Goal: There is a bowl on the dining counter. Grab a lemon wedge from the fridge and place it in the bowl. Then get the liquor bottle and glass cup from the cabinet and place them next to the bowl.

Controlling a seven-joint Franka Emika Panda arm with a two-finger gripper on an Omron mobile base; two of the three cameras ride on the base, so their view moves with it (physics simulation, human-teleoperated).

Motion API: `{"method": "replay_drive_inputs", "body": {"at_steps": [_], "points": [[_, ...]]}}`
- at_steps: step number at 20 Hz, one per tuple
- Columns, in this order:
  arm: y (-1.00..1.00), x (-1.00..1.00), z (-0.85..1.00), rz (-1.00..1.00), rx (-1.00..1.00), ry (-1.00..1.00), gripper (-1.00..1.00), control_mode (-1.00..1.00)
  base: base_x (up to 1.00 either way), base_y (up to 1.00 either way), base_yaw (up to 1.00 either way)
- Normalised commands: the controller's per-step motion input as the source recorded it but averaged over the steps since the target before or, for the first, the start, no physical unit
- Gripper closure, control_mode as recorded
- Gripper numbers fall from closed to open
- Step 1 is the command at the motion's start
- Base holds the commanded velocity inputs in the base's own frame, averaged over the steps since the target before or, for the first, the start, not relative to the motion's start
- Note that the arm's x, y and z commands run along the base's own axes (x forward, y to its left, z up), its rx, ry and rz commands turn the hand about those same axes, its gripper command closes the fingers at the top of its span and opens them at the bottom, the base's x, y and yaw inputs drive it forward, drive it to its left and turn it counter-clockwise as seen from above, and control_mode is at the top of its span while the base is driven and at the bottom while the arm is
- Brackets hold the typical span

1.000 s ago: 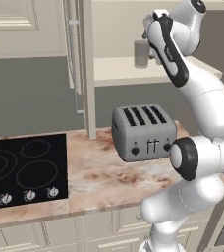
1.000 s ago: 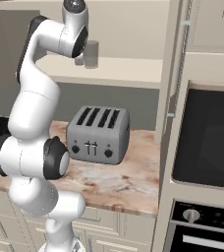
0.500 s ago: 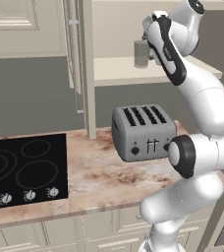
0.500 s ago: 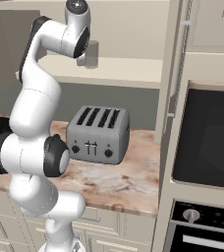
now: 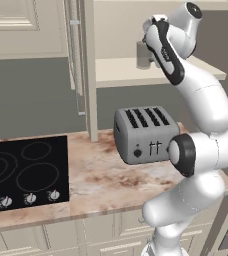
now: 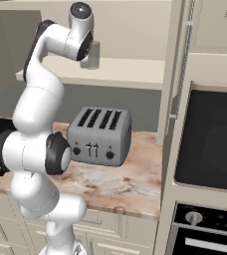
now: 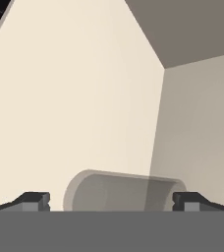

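The glass cup (image 5: 143,55) (image 6: 91,56) stands upright on the cream shelf (image 5: 116,74) (image 6: 135,70) of the open cabinet. My arm reaches up to that shelf, and my gripper (image 5: 149,49) (image 6: 87,52) is at the cup, level with it. In the hand view the grey see-through cup (image 7: 124,191) lies across the bottom of the picture between my two dark fingertips (image 7: 34,201). The gripper (image 7: 112,202) is open, one tip on each side of the cup. I cannot tell whether the tips touch the glass.
A grey four-slot toaster (image 5: 145,134) (image 6: 99,135) stands on the marbled worktop (image 5: 101,180) under the shelf. A black cooktop (image 5: 21,172) lies to the left. The open cabinet door (image 5: 85,70) (image 6: 177,74) hangs edge-on. A dark built-in oven (image 6: 210,144) fills the right.
The arm's elbow has shifted slightly. The gripper has stayed open at the cup, and the cup has not moved.
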Motion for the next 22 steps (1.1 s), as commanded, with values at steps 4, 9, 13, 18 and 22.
{"method": "replay_drive_inputs", "body": {"at_steps": [4, 9, 13, 18, 22], "points": [[-0.01, 0.18, -0.03, 0.0, 0.0, 0.0, -1.0, -1.0, 0.0, 0.0, 0.0], [-0.08, 0.17, -0.02, 0.0, 0.0, 0.0, -1.0, -1.0, 0.0, 0.0, 0.0], [-0.12, 0.21, -0.01, 0.0, 0.0, 0.0, -1.0, -1.0, 0.0, 0.0, 0.0], [-0.11, 0.18, -0.06, 0.0, 0.0, 0.0, -1.0, -1.0, 0.0, 0.0, 0.0], [-0.08, 0.2, -0.1, 0.0, 0.0, 0.0, -1.0, -1.0, 0.0, 0.0, 0.0]]}}
